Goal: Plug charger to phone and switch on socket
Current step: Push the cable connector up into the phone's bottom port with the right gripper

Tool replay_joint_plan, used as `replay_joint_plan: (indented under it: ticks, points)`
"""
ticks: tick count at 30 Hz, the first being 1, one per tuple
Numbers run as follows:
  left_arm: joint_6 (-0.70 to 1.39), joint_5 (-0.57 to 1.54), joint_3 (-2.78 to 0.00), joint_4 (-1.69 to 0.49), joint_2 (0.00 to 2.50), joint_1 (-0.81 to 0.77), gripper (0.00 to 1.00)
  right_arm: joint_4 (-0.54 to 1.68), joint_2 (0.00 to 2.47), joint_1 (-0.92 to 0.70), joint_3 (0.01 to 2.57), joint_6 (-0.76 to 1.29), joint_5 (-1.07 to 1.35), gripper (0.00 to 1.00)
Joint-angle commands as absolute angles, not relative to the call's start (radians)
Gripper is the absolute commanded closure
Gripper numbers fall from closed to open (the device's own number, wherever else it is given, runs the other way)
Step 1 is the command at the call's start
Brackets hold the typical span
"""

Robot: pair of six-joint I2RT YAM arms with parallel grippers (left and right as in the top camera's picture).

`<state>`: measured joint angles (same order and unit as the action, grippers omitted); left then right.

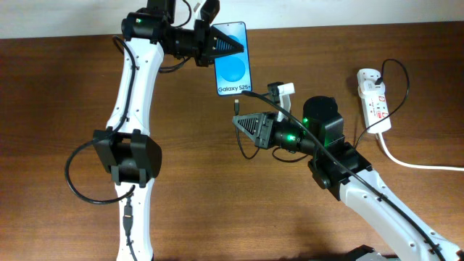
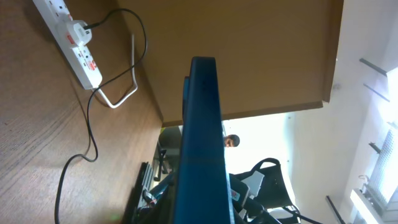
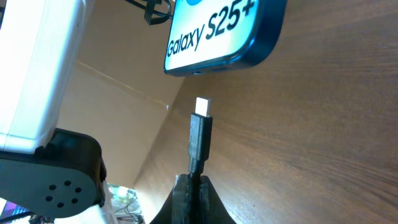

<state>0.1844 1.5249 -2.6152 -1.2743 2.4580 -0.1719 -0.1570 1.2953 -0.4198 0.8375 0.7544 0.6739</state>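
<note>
Smartphone with a slim black frame and a blue-and-white screen reading "Galaxy S25+" (image 1: 233, 69) is held up near the far edge of the brown wooden table (image 1: 181, 210), screen facing up at the overhead camera; the left claw (image 1: 228, 45) is clamped on its upper part, and the left wrist view shows the phone edge-on (image 2: 202, 143) running straight up the middle of the frame; it's held well off the wood. The right claw (image 1: 239, 123) is just below the phone's bottom edge, pinched narrow around the small black plug body of the thin black charger cable (image 1: 397, 80); the right wrist view has the fingers (image 3: 180, 193) squeezed on the plug, with the pale metal plug tip (image 3: 202, 107) sticking out and aimed at the phone's bottom edge (image 3: 230, 37); tip and phone are close but not touching, with a clear gap of wood between them, so it isn't plugged in yet. Over on the right of the table is the narrow white power strip with small red-marked switches (image 1: 373, 98), well apart from the phone; a white adapter is plugged into its far end and the black cable arcs out from there, then runs back toward the right arm; the thick white cord (image 1: 413, 163) trails off to the right edge. The left wrist view catches the strip (image 2: 71, 37) and the black cable (image 2: 92, 134) too; the switches are too small to say whether they're on or off.
</note>
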Motion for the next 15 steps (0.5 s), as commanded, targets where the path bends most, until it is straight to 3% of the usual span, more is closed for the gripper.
replay_joint_plan:
  ticks: [1,15]
  points:
    - [0.193,1.505,-2.631,-1.301,2.44,-0.168,1.0,-0.161,1.299,-0.405,0.843,0.707,0.662,0.96]
    - [0.186,1.477,-2.631,-1.325,2.44,-0.177,1.0,-0.128,1.299,-0.405,0.843,0.688,0.676,0.96]
